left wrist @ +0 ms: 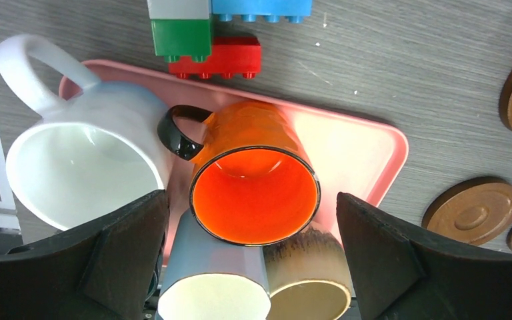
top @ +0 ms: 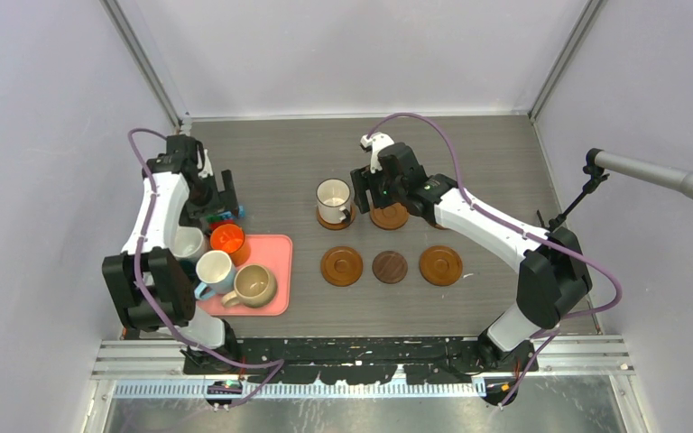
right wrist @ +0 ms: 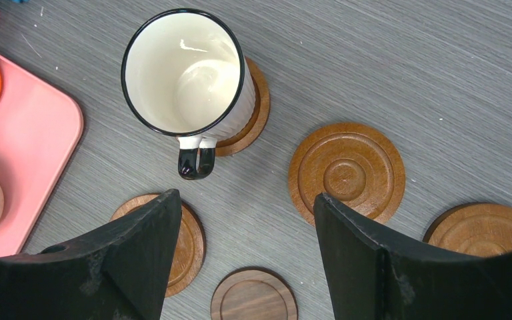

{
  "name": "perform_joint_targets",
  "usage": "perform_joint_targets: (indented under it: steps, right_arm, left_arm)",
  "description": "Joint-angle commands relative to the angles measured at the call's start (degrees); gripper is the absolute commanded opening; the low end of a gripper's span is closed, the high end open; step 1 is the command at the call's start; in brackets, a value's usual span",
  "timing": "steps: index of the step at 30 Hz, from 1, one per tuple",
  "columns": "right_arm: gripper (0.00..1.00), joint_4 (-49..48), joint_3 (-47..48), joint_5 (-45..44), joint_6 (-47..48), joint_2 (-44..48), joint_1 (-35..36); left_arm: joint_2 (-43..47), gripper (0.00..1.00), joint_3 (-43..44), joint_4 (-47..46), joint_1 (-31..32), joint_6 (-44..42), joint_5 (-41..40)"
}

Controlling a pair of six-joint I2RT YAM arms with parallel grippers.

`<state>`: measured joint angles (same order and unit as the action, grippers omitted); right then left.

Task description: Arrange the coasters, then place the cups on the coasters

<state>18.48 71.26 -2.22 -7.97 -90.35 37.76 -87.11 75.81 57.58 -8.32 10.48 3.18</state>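
"Left wrist view: where is the orange mug (left wrist: 257, 180) from the left gripper (left wrist: 250, 207)?"

"Straight below, centred between the jaws. They stand spread wide and touch nothing. The mug stands mouth up on the tray (left wrist: 373, 150), crowded by three other mugs."

"Its handle?"

"It points up-left in that view, toward the white mug (left wrist: 83, 160). That is half toward one finger, so I judge the closing could catch it."

"And the right gripper (right wrist: 247, 200)?"

"Also spread and empty, over the coasters (right wrist: 347, 172). One at the back carries the black-rimmed mug (right wrist: 183, 70); the others in view are bare."

"So which arm is nearer?"

"The left, I'd say. It hangs right over the tray, and the bare coasters lie off to its right."
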Motion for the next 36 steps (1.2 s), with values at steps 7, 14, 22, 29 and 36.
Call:
perform_joint_targets:
  steps: [7, 14, 22, 29, 36]
  right_arm:
    - [0.77, -1.52, 0.3, -0.08, -0.43, 1.68, -0.3]
    - [0.77, -1.47, 0.52, 0.31, -0.7, 1.23, -0.45]
    - [0.78, -1.51, 0.42, 0.75, -0.75, 1.17, -0.44]
    - [0.78, -1.52, -0.02, 1.35, -0.67, 1.63, -0.5]
    - [0.78, -1.28, -0.26, 1.43, -0.75, 2.15, -0.5]
  left_arm:
    - [-1.61, 1.0, -3.12, 2.09, 0.12, 4.22, 1.04]
    - [-3.37, 1.0, -4.9, 0.57, 0.1, 5.59, 0.32]
    - [-5.69, 1.0, -4.15, -4.74, 0.13, 5.47, 2.52]
    - [-7.84, 1.0, -3.57, -8.24, 0.13, 2.47, 6.06]
    - [-8.2, 1.0, -3.37, -10.75, 1.73, -2.47, 10.69]
